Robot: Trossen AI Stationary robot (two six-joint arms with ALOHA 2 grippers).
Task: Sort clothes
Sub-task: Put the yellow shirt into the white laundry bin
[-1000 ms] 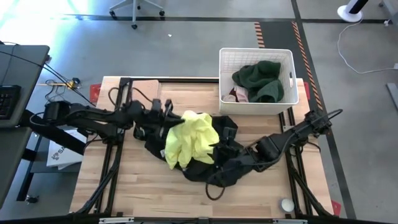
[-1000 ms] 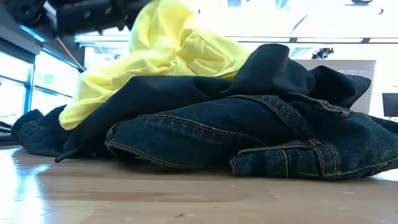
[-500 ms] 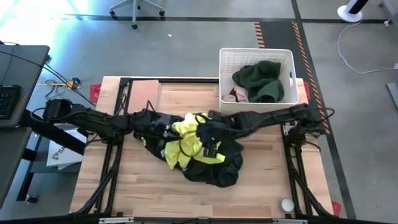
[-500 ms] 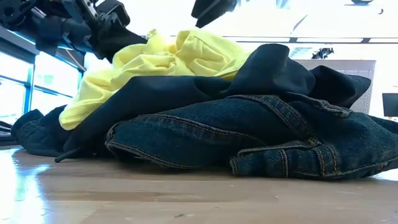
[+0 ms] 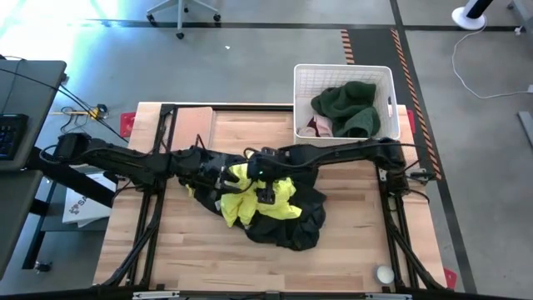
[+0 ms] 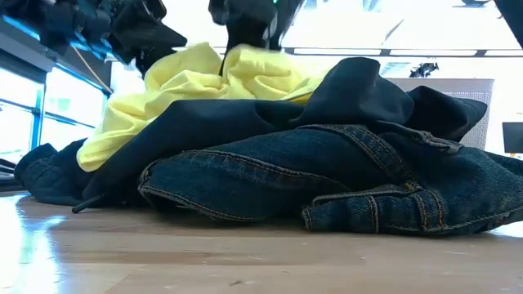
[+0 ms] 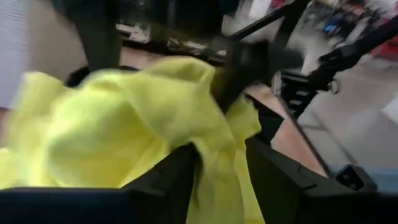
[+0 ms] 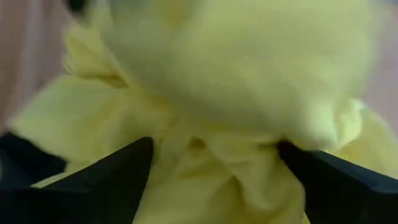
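The neon yellow garment (image 5: 256, 197) lay atop the dark clothes (image 5: 293, 223) at mid-table, the white basket (image 5: 343, 143) with a dark green garment (image 5: 346, 108) standing beyond. The left gripper (image 7: 217, 180) was seen letting go of a yellow fold; the right gripper (image 8: 211, 165), fingers spread wide, was pressed into the same fabric. The pick-up step was judged under way; closing of the right fingers and a right-arm lift were called for next.
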